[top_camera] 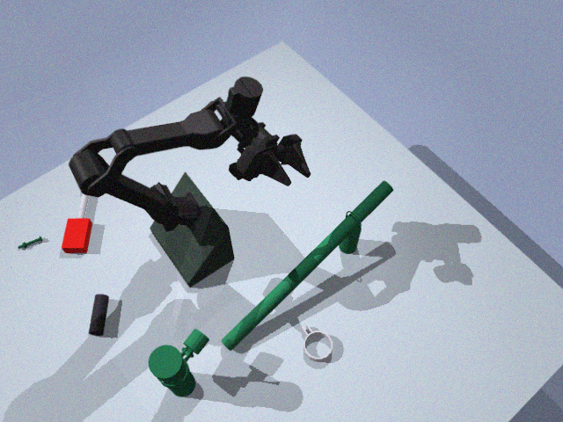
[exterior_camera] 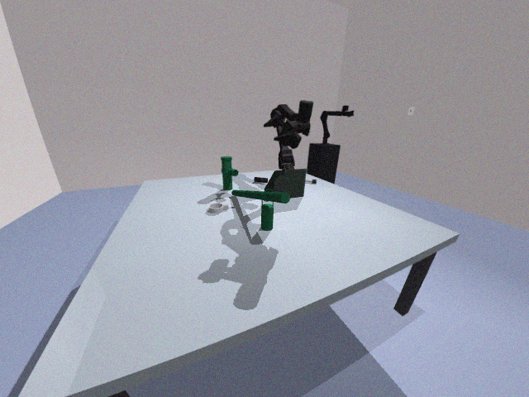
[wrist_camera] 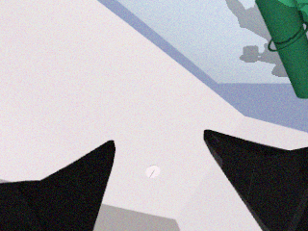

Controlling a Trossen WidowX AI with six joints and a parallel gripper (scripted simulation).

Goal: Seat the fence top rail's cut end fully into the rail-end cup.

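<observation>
I have one arm over the table (top_camera: pixel 436 300) (exterior_camera: pixel 179 273), its hand (top_camera: pixel 300 179) (exterior_camera: pixel 269 131) (wrist_camera: pixel 159 139) released, two fingers spread with nothing between them. In my top view, one green rail (top_camera: pixel 313 256) (exterior_camera: pixel 256 195) (wrist_camera: pixel 284 50) runs from two o'clock toward seven, passing through one wire loop (top_camera: pixel 349 212) (wrist_camera: pixel 288 45) above one short post (top_camera: pixel 349 239) (exterior_camera: pixel 267 217). Its lower end stops just short of one cup (top_camera: pixel 196 341) (exterior_camera: pixel 235 172), at the two o'clock side of one big post (top_camera: pixel 166 361) (exterior_camera: pixel 227 174). Four loose items lie around: one pale ring (top_camera: pixel 305 352) (exterior_camera: pixel 209 210) at five o'clock, one black cylinder (top_camera: pixel 98 315) (exterior_camera: pixel 260 179) at eight, and one red block (top_camera: pixel 76 235) and one small green bolt (top_camera: pixel 31 243) at nine.
</observation>
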